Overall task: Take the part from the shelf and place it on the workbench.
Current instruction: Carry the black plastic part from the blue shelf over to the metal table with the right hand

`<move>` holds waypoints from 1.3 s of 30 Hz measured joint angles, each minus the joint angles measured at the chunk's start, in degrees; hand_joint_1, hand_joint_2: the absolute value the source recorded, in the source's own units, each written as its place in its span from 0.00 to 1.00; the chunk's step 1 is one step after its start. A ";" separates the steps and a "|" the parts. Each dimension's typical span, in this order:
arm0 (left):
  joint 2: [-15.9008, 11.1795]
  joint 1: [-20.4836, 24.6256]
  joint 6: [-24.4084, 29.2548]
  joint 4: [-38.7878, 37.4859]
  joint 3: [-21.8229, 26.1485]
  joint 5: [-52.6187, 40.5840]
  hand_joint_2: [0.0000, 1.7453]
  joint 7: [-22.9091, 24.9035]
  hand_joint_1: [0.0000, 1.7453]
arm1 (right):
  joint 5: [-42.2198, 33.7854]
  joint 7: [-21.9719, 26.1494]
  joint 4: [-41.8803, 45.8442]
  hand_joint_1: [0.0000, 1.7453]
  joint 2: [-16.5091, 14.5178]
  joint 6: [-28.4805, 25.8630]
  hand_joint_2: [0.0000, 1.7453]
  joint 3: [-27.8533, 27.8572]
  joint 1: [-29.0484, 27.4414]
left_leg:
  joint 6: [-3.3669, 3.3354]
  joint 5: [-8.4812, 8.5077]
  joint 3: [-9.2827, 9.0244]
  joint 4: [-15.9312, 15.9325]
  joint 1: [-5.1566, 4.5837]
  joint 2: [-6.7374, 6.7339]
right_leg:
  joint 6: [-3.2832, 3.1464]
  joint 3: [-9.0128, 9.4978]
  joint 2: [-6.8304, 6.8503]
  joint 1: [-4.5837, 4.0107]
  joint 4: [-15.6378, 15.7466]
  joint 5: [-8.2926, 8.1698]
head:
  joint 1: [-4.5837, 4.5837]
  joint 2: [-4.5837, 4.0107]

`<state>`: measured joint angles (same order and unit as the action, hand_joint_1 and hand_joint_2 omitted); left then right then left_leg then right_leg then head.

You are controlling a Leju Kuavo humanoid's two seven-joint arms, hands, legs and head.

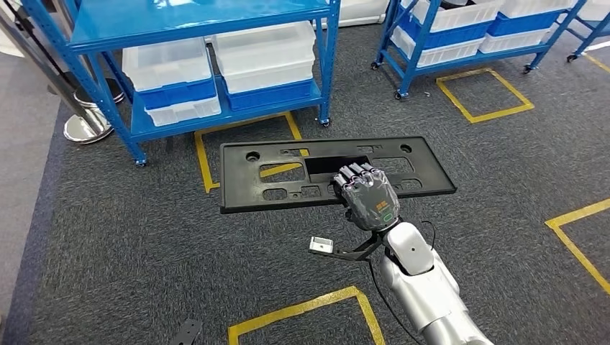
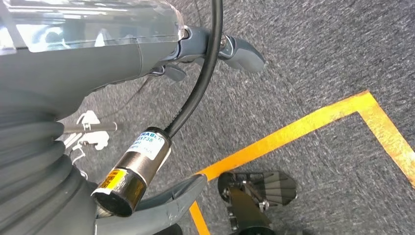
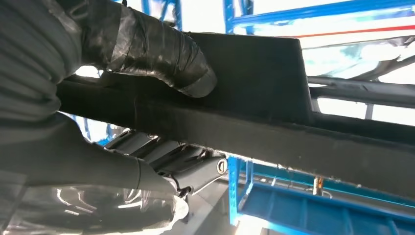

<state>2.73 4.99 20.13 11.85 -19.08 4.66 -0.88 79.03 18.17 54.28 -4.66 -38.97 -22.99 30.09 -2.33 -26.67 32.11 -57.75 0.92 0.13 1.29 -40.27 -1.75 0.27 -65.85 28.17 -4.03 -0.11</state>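
right robot hand (image 1: 369,195) gripping the black part (image 1: 288,180) by its near edge, flat in the air over the carpet | blue shelf (image 1: 216,115) just behind it | left robot hand (image 2: 215,49) holding nothing, fingers open

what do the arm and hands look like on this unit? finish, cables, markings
Right arm: glossy silver rounded shells, thin black cable alongside, small white camera box on a black bracket at the wrist. Right hand: dark grey, segmented fingers, small orange and green markings on the back. Left hand: grey ribbed cover, black cable, labelled dark cylinder.
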 joint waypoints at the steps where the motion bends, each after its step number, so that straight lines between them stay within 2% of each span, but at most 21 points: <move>1: -0.01 -0.07 -0.01 0.00 0.00 -0.01 1.00 0.00 0.00 | 0.01 -0.01 -0.01 1.00 0.00 0.00 1.00 0.00 -0.01 | -0.09 0.04 0.13 0.00 -0.08 -0.70 | 0.18 -1.77 0.83 0.12 -4.04 1.97 | -0.04 0.00; 3: -0.01 -0.21 -0.02 0.00 0.00 0.00 1.00 0.01 0.00 | 0.01 -0.01 -0.05 1.00 0.03 0.00 1.00 0.01 -0.17 | -0.10 0.03 0.37 -0.15 -0.18 -2.21 | 0.51 -4.13 1.37 0.40 -9.87 3.97 | -0.04 0.00; 4: 0.00 -0.22 -0.02 0.00 0.00 0.00 1.00 0.01 0.00 | 0.01 -0.01 -0.07 1.00 0.07 0.00 1.00 0.02 -0.23 | -0.06 -0.01 0.43 -0.26 -0.18 -2.93 | 0.60 -3.54 1.57 0.49 -9.32 3.24 | -0.04 0.00; 6: 0.02 -0.14 -0.02 0.00 0.00 0.00 1.00 0.01 0.00 | 0.01 -0.01 -0.07 1.00 0.13 0.00 1.00 0.02 -0.19 | 0.19 -0.21 0.39 -0.51 -0.21 -4.25 | 0.46 0.72 2.96 0.49 -2.09 -0.03 | -0.04 0.00; 8: 0.03 -0.04 -0.02 0.00 0.00 0.00 1.00 0.01 0.00 | 0.00 -0.01 -0.03 1.00 0.11 0.00 1.00 0.02 -0.07 | 0.65 -0.49 0.30 -0.69 -0.51 -5.38 | -0.15 4.50 5.10 0.00 4.78 -1.99 | -0.04 0.00; 9: 0.02 -0.01 -0.02 0.00 0.00 0.00 1.00 0.01 0.00 | 0.00 -0.01 -0.01 1.00 0.11 0.00 1.00 0.02 -0.04 | 0.92 -0.60 0.23 -0.73 -0.67 -5.87 | -0.48 5.13 5.62 -0.25 6.19 -2.13 | -0.03 0.00; 12: 0.03 0.08 -0.02 0.00 0.00 0.00 1.00 0.01 0.00 | -0.04 -0.01 -0.01 1.00 0.19 0.00 1.00 0.08 -0.08 | 1.83 -0.89 -0.04 -0.66 -0.73 -6.96 | -1.37 4.99 4.08 -0.27 6.80 -2.44 | -0.02 0.00; 14: 0.03 0.20 -0.05 0.00 0.00 -0.01 1.00 -0.01 0.00 | -0.14 -0.01 -0.01 1.00 0.20 0.00 1.00 0.21 0.01 | 2.40 -2.77 0.79 -2.86 -0.46 -4.73 | -2.08 5.06 2.94 0.17 7.25 -2.88 | 0.00 0.00; 16: 0.03 0.12 -0.13 0.00 0.00 -0.01 1.00 -0.03 0.00 | -0.16 -0.03 -0.01 1.00 0.09 0.00 1.00 0.31 0.07 | 2.79 -6.62 3.73 -9.71 -0.26 -1.57 | -2.51 4.99 1.65 0.33 7.38 -3.15 | 0.02 0.00; 18: 0.03 -0.10 -0.17 0.00 0.00 0.00 1.00 -0.04 0.00 | -0.06 -0.13 -0.01 1.00 -0.01 0.00 1.00 0.32 -0.02 | 2.98 -8.91 6.81 -16.38 -0.23 -0.60 | -2.60 4.84 0.13 0.30 7.26 -3.21 | 0.02 0.00; 19: 0.02 -0.16 -0.18 0.00 0.00 -0.01 1.00 -0.04 0.00 | 0.04 -0.20 -0.01 1.00 -0.02 0.00 1.00 0.33 -0.07 | 2.97 -8.36 7.19 -16.98 -0.22 -0.51 | -2.61 4.80 -0.67 0.29 7.15 -3.21 | 0.02 0.00; 21: -0.02 -0.13 -0.20 0.00 0.00 -0.02 1.00 -0.05 0.00 | 0.20 -0.37 0.00 1.00 -0.03 0.00 1.00 0.34 -0.11 | 2.78 -4.33 4.96 -11.63 -0.14 0.23 | -2.53 4.80 -2.29 0.34 6.83 -3.17 | 0.02 0.00; 23: -0.05 -0.05 -0.25 0.00 0.00 -0.03 1.00 -0.08 0.00 | 0.32 -0.57 0.01 1.00 -0.03 0.00 1.00 0.34 -0.08 | 2.48 -1.02 2.00 -4.76 0.07 2.48 | -2.33 4.71 -3.47 0.43 6.55 -3.07 | 0.00 0.00; 25: -0.07 -0.04 -0.28 0.00 0.00 -0.04 1.00 -0.08 0.00 | 0.36 -0.67 0.01 1.00 -0.02 0.00 1.00 0.35 -0.07 | 2.34 -0.50 1.09 -2.59 0.20 4.04 | -2.21 4.61 -3.83 0.49 6.45 -3.01 | -0.03 0.00; 28: -0.07 -0.06 -0.29 -0.01 0.00 -0.04 1.00 -0.08 0.00 | 0.36 -0.67 0.01 1.00 -0.02 0.00 1.00 0.35 -0.07 | 2.33 -0.56 1.03 -2.58 0.21 4.24 | -2.18 4.59 -3.86 0.46 6.44 -3.01 | -0.03 0.00; 30: -0.07 -0.02 -0.36 -0.03 0.00 -0.12 1.00 -0.11 0.00 | 0.49 -0.83 0.09 1.00 -0.03 0.00 1.00 0.37 -0.01 | 2.24 -0.77 0.89 -2.08 0.12 4.19 | -1.51 4.00 -4.80 0.51 6.40 -3.35 | 0.00 0.00; 31: -0.04 0.08 -0.43 -0.04 0.00 -0.27 1.00 -0.15 0.00 | 0.66 -0.98 0.21 1.00 0.11 0.00 1.00 0.44 0.03 | 1.74 -0.61 0.73 -1.47 0.18 3.42 | -0.95 3.30 -4.27 0.41 5.72 -3.04 | -0.17 0.00; 34: 0.01 0.27 -0.69 -0.04 0.00 -0.99 1.00 -0.19 0.00 | 0.73 -1.77 0.61 1.00 0.71 0.00 1.00 0.66 0.00 | 0.13 -0.07 0.42 -0.26 0.21 -1.44 | 0.64 -2.99 0.60 0.51 -6.44 1.93 | -0.70 0.00; 35: -0.01 0.28 -0.77 -0.04 0.00 -1.14 1.00 -0.18 0.00 | 0.62 -1.74 0.92 1.00 0.84 0.00 1.00 0.81 -0.22 | 0.12 -0.20 0.40 -0.35 0.14 -2.59 | 0.84 -3.70 1.53 0.72 -8.25 2.16 | -0.70 0.00; 37: 0.00 0.41 -0.88 -0.04 -0.01 -1.33 1.00 -0.14 0.00 | 0.79 -1.13 2.14 1.00 1.02 0.00 1.00 1.33 -0.78 | 0.46 -0.56 0.25 -0.57 0.13 -3.67 | 0.70 0.05 2.90 0.79 -1.34 -1.24 | -0.71 0.00; 39: -0.01 0.52 -0.99 -0.04 -0.02 -1.64 1.00 -0.06 0.00 | 1.38 -0.71 3.55 1.00 1.04 0.00 1.00 1.86 -1.04 | 1.07 -1.00 0.11 -0.84 -0.17 -4.64 | 0.15 3.32 4.54 0.34 4.84 -2.97 | -0.66 0.00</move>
<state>2.72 5.51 19.14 11.80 -19.10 3.01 -0.94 80.41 17.46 57.83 -3.62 -38.97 -21.13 29.06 -1.26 -27.67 32.22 -58.60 0.75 -4.52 1.44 -36.95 2.79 0.61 -61.01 25.20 -4.69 -0.11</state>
